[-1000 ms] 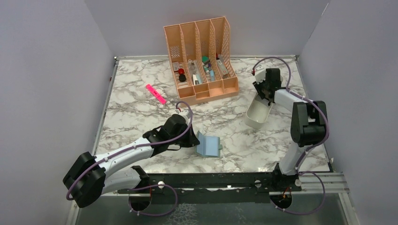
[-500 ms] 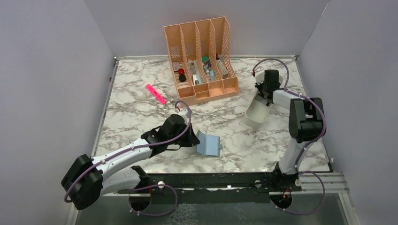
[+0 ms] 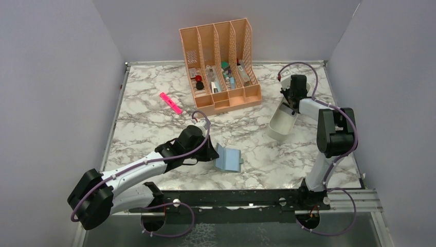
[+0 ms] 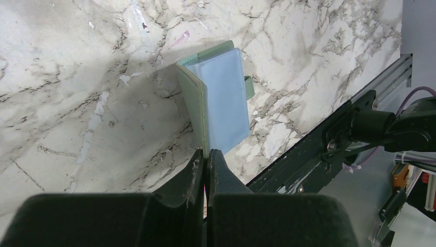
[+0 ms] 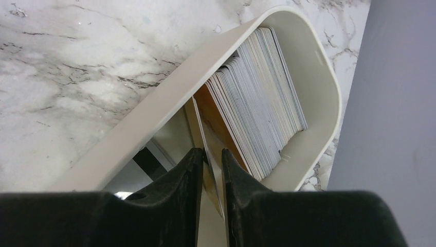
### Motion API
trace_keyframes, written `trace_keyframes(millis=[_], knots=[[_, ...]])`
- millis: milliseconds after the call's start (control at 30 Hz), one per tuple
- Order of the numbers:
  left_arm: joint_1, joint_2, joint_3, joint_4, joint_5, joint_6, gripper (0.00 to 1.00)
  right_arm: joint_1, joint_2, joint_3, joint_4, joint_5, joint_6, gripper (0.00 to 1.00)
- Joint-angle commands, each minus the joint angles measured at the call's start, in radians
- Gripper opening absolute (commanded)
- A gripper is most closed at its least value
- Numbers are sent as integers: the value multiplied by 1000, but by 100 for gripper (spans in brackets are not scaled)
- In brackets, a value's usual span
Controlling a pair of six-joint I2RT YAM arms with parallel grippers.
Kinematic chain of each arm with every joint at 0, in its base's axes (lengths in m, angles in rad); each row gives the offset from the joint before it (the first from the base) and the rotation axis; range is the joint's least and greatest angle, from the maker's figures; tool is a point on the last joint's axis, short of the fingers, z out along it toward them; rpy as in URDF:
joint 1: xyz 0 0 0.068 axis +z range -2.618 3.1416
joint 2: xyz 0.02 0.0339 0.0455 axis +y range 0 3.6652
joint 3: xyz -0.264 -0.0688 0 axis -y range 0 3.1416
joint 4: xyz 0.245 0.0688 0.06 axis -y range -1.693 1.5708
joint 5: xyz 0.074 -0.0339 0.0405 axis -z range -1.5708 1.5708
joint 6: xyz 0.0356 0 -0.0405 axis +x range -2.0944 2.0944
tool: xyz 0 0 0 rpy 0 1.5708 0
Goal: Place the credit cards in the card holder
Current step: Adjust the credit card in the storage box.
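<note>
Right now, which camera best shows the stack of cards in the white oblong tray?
The right wrist view: the stack of thin cards stands on edge inside the white oblong tray. The top view shows the tray, its cards too small to tell. The left wrist view shows neither.

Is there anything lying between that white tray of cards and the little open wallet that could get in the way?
Nothing visible does. Only bare marble lies between the white tray holding the credit cards and the card holder. The peach organizer and pink highlighter sit farther back, off that path.
</note>
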Motion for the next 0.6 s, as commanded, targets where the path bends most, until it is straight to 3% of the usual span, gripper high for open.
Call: trace_keyframes(millis=[0,433,567], knots=[[-2,-4,9,35,17,4,4,1,-51,1,47,42,-14,25],[-2,3,16,40,22,1,4,1,-55,11,36,18,-16,26],[-3,9,12,53,28,-4,4,1,-50,-13,21,-40,2,32]])
